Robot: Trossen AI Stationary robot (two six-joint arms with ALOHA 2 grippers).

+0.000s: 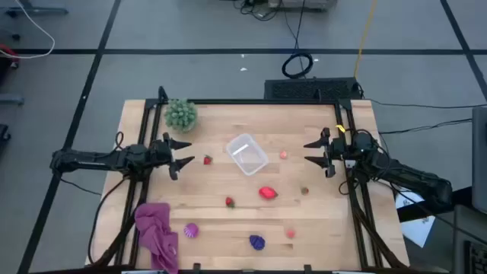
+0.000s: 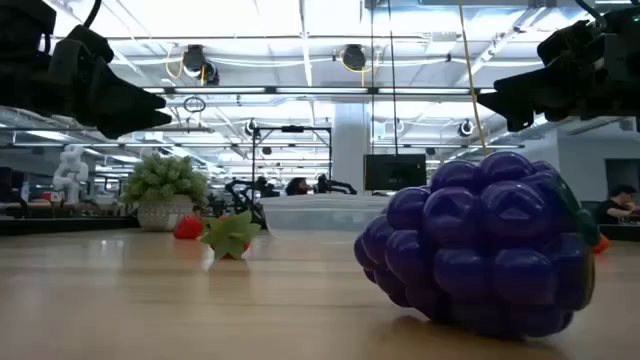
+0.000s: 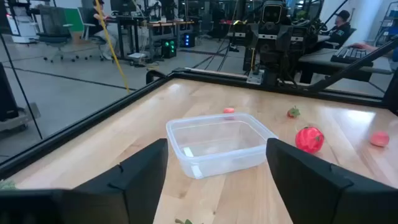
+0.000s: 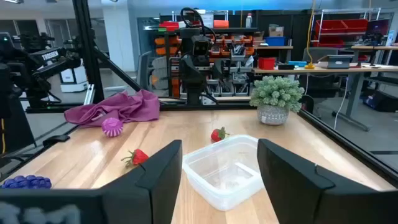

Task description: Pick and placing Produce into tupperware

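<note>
While the clear tupperware [image 1: 246, 154] sits empty near the middle of the pale wooden table [image 1: 221, 221], toy produce lies scattered around it with open board between the pieces: a strawberry [image 1: 208, 160] toward the left arm, a pink piece [image 1: 283, 154] toward the right, a larger red fruit [image 1: 267, 192] and a small strawberry [image 1: 230, 202] nearer the front. A purple grape cluster [image 1: 257, 242], a magenta piece [image 1: 190, 229] and a small pink piece [image 1: 291, 233] rest by the front edge, a brownish one [image 1: 304, 191] off to the right.

Left gripper [image 1: 181, 154] and right gripper [image 1: 313, 151] hover at opposite table edges, fingers parted, holding nothing.

A potted green plant [image 1: 181, 114] stands at the back left corner, a magenta cloth [image 1: 156, 232] at the front left. Black rails frame the board; grey floor and workbenches lie beyond. A sign in the room behind is too small to read.
</note>
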